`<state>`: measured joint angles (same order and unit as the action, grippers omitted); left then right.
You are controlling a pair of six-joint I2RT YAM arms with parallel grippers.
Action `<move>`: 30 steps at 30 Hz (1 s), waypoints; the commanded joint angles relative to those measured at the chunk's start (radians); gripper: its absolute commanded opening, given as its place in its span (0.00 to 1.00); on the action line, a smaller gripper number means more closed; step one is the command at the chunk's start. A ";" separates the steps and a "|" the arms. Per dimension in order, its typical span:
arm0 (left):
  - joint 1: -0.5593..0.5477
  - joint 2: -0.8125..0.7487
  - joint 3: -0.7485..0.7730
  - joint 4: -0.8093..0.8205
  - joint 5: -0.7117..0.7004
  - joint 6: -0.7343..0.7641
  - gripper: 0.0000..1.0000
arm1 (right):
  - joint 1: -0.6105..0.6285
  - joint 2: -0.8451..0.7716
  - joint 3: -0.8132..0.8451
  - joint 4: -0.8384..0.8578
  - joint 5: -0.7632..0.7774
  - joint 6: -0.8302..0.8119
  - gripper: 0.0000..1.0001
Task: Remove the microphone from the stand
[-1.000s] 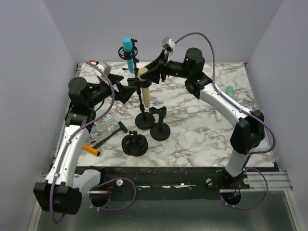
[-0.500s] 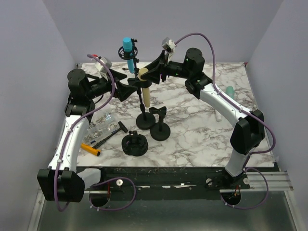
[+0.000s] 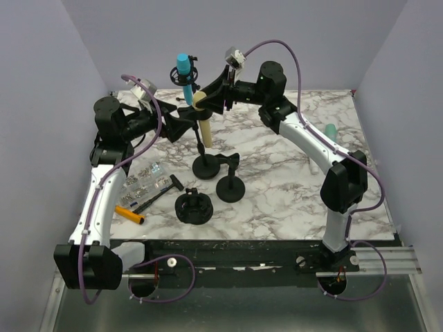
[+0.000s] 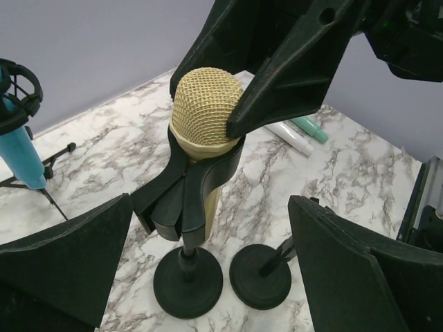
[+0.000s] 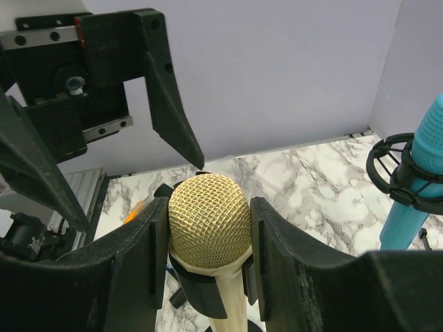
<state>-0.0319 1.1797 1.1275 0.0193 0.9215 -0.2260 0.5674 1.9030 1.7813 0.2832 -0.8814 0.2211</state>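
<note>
Count: two arms, two grippers, two microphones, three stands. Far left and beyond the left gripper, a blue microphone is standing in a ring mount on a tripod.

The left gripper is hanging wide apart and gripping nothing. Its fingers are flanking the stand without touching it.

The beige microphone is sitting in that stand's clip, straight ahead of the left gripper and between its fingertips. The right gripper is clenching the beige microphone by its mesh head, one finger pressing on each side.

An empty stand is sitting just beside the stand's base, on the right-finger side of the left gripper.

Hard to read:
- The clip is covering the microphone's lower body in the left wrist view.
- The right wrist view is cutting the microphone's body off at the bottom edge.
- From the top camera the grip on the head is too small to make out.
- Cannot tell whether the body is seated fully in the clip.
</note>
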 commanded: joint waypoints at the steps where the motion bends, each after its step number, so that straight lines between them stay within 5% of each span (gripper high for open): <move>1: 0.018 -0.055 0.003 0.008 -0.047 0.018 0.99 | -0.003 0.023 0.086 0.043 -0.030 0.032 0.01; 15: 0.070 0.034 -0.010 0.038 0.171 0.083 0.99 | -0.003 -0.003 -0.080 0.081 -0.080 0.008 0.01; 30: -0.002 0.127 0.011 -0.001 0.137 0.126 0.92 | -0.003 -0.020 -0.072 0.073 -0.072 0.010 0.01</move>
<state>-0.0242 1.2816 1.1057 0.0162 1.0332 -0.1120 0.5652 1.9087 1.7191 0.3744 -0.9333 0.2348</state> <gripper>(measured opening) 0.956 0.500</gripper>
